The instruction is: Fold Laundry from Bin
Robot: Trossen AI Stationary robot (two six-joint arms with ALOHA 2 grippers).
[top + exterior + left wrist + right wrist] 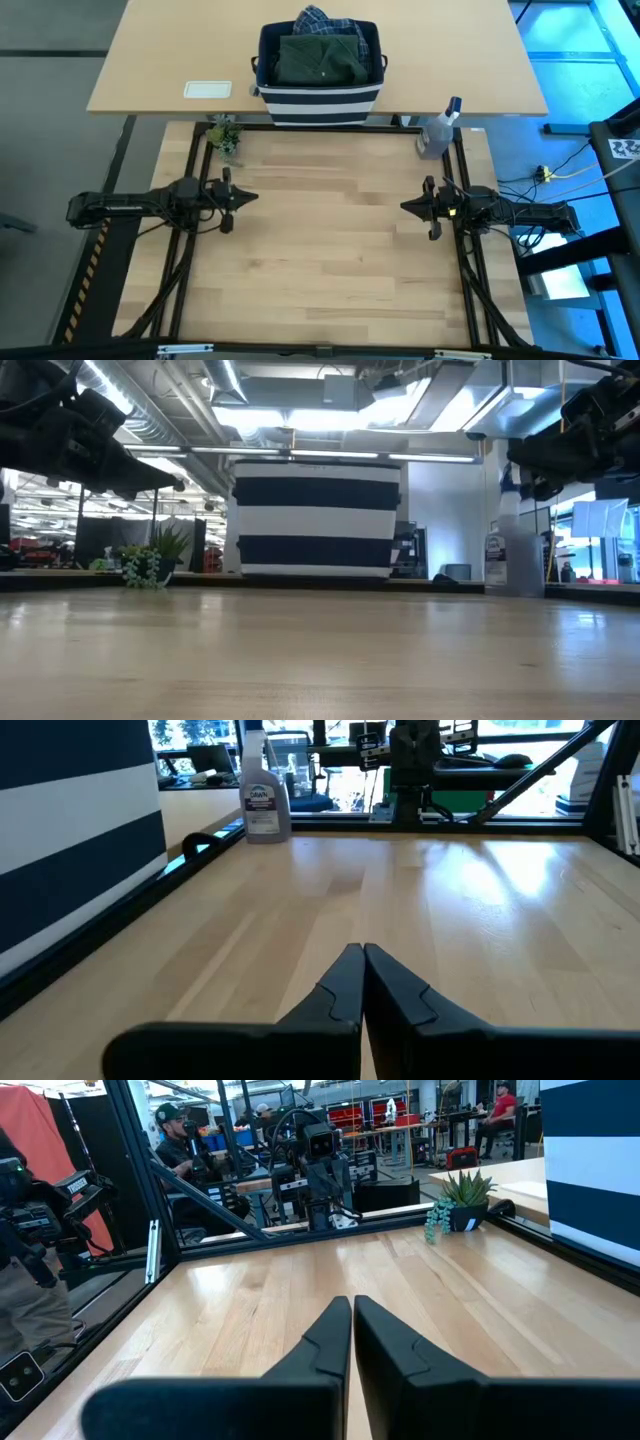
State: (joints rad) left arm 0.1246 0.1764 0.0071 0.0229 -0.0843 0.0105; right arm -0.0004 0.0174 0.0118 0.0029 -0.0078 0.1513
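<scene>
**Both arms parked, bin sitting full at the back**

The light wood table (330, 240) is lying bare in the middle, with a black frame running around its edges; a second, paler tabletop (160, 60) is butting up against the far side, and a small white card (208, 89) is resting on it. A little potted plant (226, 138) is sitting at the far left corner of the work surface, and a clear spray bottle (437, 132) is standing at the far right corner (blue nozzle, easy to spot). Beyond the table the room is looking like a busy workshop; ceiling lights are glowing overhead, other rigs are standing around, and a person in a cap (178, 1140) is sitting behind the frame in the right wrist view.

The bin (318, 72) is standing at the far edge, centred between the two arms and well apart from both; navy fabric, white stripes circling it from top to bottom. The laundry is filling it to the brim; a dark olive-green garment (320, 58) is lying on top, and a blue-and-white plaid shirt (318, 20) is peeking out behind it.

The left gripper (248, 197) is hovering over the left side of the table with its fingers pressed together, holding nothing; the right gripper (408, 207) is mirroring it on the right side, fingers closed and likewise empty.
</scene>
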